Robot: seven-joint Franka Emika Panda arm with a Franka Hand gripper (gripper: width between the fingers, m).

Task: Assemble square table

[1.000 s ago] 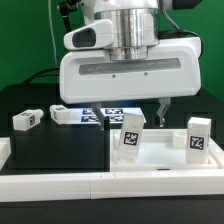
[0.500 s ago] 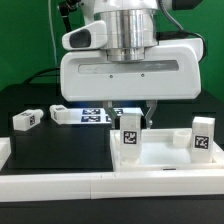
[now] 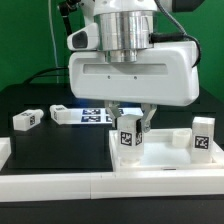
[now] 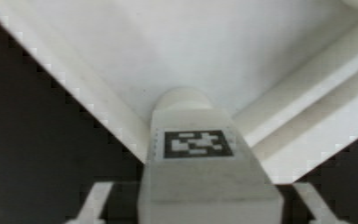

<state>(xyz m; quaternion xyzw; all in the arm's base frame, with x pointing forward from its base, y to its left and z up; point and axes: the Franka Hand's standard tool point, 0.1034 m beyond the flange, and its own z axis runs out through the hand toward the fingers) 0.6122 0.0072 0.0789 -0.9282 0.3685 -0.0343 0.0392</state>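
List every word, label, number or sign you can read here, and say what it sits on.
No words, brands or numbers are readable anywhere.
Black-and-white square tag, pattern only, no text: on the middle upright leg.
Same kind of tag: on the right upright leg.
Same kind of tag, small and blurred: on the far-left lying leg and the second lying leg.
Several tags, partly hidden: on the marker board.

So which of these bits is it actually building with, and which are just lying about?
Job: square top, leg in the jaws, leg standing at the exterior view's right, leftmost leg, leg next to it.
Lying about: marker board, white border bar.
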